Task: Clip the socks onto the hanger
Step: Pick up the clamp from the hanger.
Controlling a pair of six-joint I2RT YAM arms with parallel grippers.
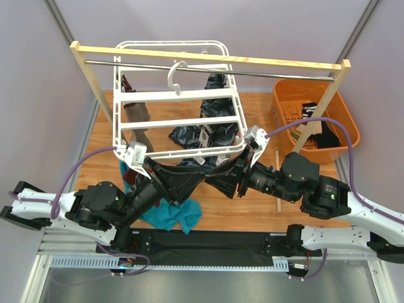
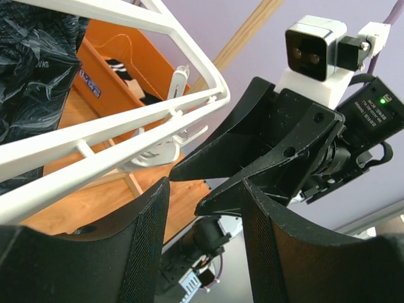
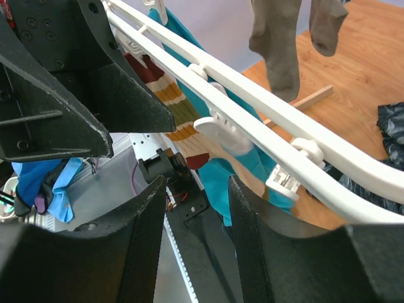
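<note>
The white hanger [image 1: 180,123] hangs from the rack's rail. A grey-brown sock [image 1: 137,113] dangles from it at the left, also seen in the right wrist view [image 3: 278,50]. A striped sock [image 3: 170,95] lies on the table below the hanger's near bar [image 3: 265,107]. A teal sock [image 1: 173,214] lies on the table under the arms. My left gripper [image 1: 187,181] and right gripper [image 1: 221,177] face each other just under the hanger's near edge. Each one [image 2: 203,189] [image 3: 197,186] is open with nothing between its fingers.
A wooden rack [image 1: 208,58] with a metal rail carries the hanger. A black plastic bag lies on the table beneath the hanger's right side. An orange basket [image 1: 287,95] with black and white socks stands at the back right. A thin wooden stick [image 1: 276,180] lies on the table.
</note>
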